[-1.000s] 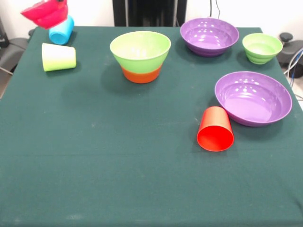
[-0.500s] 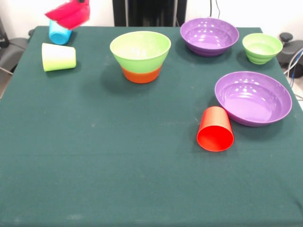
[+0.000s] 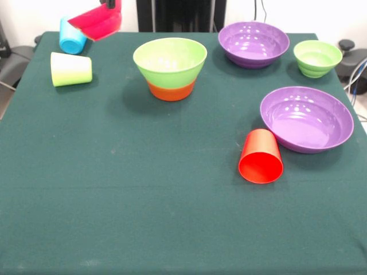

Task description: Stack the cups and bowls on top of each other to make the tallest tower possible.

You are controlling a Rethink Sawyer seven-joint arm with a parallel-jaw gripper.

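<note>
A table (image 3: 143,217) covered by a dark green cloth is seen filling most of the front view; faint pale specks and scuffs are scattered over the cloth, most densely toward 6 o'clock. A white wall (image 3: 321,14) is seen behind it from 12 to 2 o'clock, and a thin dark cable (image 3: 263,11) is hung down against it at about 1 o'clock. Off the table's edge at 2 o'clock a black rounded object (image 3: 346,44) is seen, with pale and blue cables (image 3: 358,74) looped just below it. At 10 o'clock a dark grey object (image 3: 11,66) is partly hidden by the table's corner; what it is cannot be told
</note>
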